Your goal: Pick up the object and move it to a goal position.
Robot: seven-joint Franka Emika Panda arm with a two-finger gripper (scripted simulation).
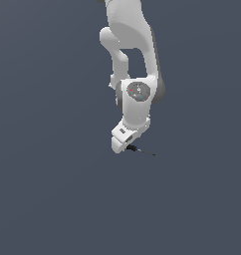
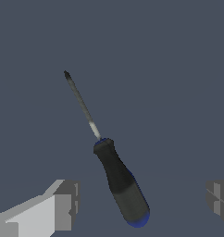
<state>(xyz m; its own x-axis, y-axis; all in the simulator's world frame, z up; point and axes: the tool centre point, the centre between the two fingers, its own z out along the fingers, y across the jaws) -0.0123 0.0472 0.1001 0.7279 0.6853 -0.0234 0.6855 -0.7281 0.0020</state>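
Observation:
The object is a small screwdriver-like tool with a black handle, a blue end cap and a thin dark shaft. In the wrist view its handle lies between my two fingers, with a wide gap on each side, so nothing touches it. My gripper is open. In the exterior view the tool shows as a tiny dark sliver on the grey floor, its shaft pointing to the exterior view's right, right under the white hand. My gripper there is mostly hidden by the hand.
The white arm comes down from the top of the exterior view. The grey floor spreads all around.

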